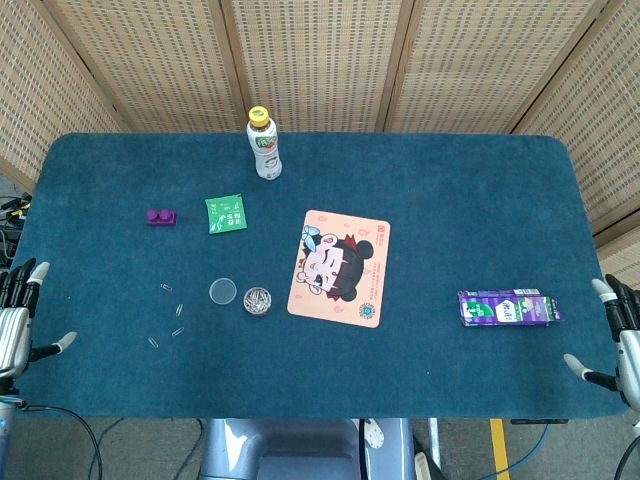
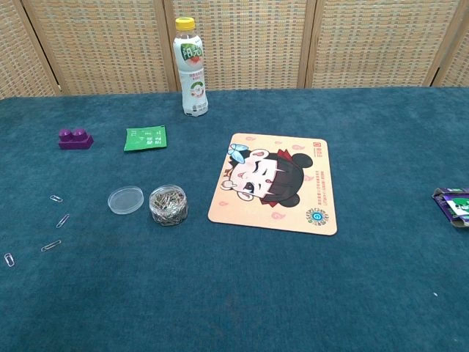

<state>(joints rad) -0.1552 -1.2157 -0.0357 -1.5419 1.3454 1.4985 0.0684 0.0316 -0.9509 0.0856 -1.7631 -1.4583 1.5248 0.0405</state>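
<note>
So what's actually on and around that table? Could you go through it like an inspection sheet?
Surface: blue cloth table, flat.
Things near the hands: loose paper clips by the left hand; purple carton lying flat by the right hand.
Clutter: open jar of clips, its lid beside it, cartoon mat, upright bottle, green packet, purple block.
Hands: left hand and right hand at the table's ends, holding nothing, fingers apart.
Cables: some at the left edge and below the table.
Surroundings: woven screens behind.
</note>
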